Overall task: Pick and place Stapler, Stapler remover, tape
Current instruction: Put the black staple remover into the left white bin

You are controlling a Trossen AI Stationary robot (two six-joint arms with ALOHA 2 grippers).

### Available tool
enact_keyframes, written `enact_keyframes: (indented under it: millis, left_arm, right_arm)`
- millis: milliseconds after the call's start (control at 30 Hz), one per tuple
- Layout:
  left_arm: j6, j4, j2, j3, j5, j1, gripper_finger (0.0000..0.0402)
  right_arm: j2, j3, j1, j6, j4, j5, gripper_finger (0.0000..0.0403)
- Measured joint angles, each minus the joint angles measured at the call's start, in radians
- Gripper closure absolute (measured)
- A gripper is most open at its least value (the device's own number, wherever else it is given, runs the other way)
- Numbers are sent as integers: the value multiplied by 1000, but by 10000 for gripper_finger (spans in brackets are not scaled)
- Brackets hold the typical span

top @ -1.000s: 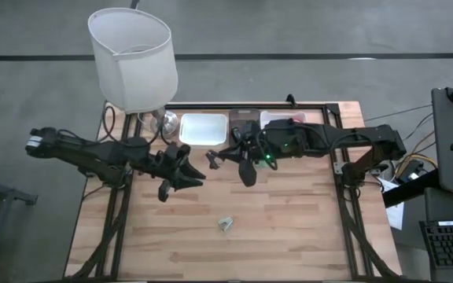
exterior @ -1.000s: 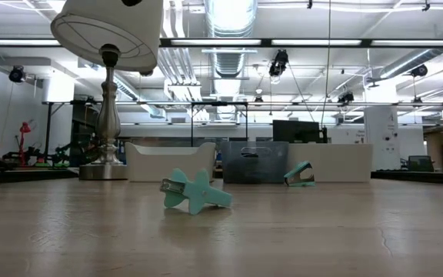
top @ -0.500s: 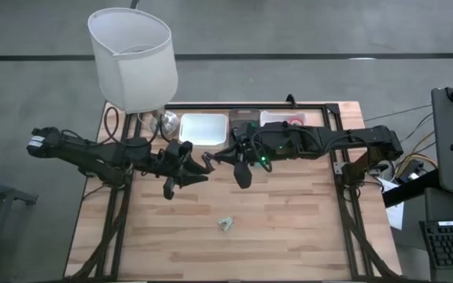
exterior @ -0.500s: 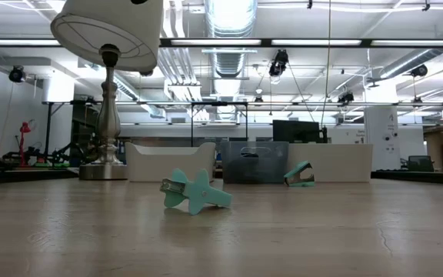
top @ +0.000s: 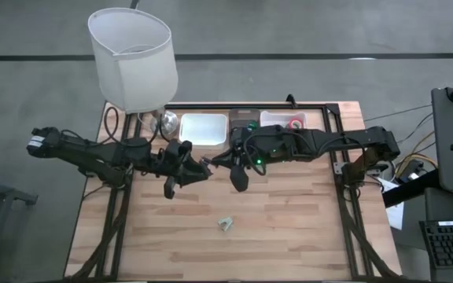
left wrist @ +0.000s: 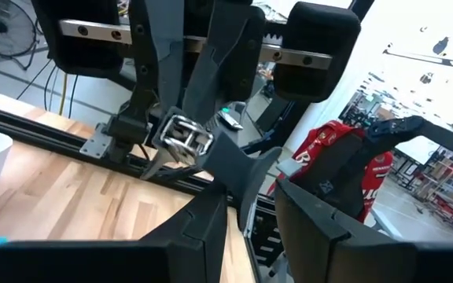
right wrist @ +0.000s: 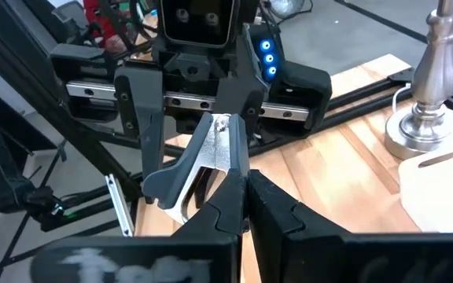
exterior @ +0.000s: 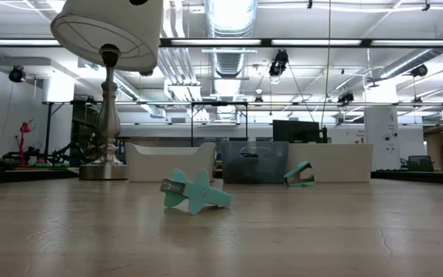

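- currently the step in hand appears to be a mid-air handover of a dark grey claw-shaped staple remover with bright metal teeth (left wrist: 185, 137), above the middle of the wooden table (top: 289, 228).
- right gripper (top: 215, 159): fingers closed tight, pinching one thin wing of this remover, as the wrist views show.
- left gripper (top: 197, 167): fingers part-way apart and set astride the remover's other wing. no firm clamp is evident.
- other task items: a teal staple remover (top: 226, 225) lies alone on the table's near half. a second teal one (exterior: 299, 175) sits by the far trays.
- a red tape roll (top: 296, 122) lies in the right-hand white tray (top: 270, 118). the stapler cannot be made out.
- a white-shaded lamp (top: 130, 55) stands at the far left corner, beside the left white tray (top: 203, 128).
- next move, as judged: the left fingers should close on the wing before the right ones let go, or the remover may drop.
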Motion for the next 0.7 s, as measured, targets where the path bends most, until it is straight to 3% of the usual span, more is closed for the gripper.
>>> enact_keyframes:
  millis: [167, 467, 700]
  left_arm:
    - [-12, -6, 0, 0, 3, 0, 308]
    - [-6, -12, 0, 0, 31, 1, 389]
    - [-3, 4, -2, 0, 33, 1, 388]
  right_arm:
    - [2, 0, 0, 1, 1, 0, 394]
    - [2, 0, 0, -1, 5, -3, 394]
    - [3, 0, 0, 3, 49, -3, 394]
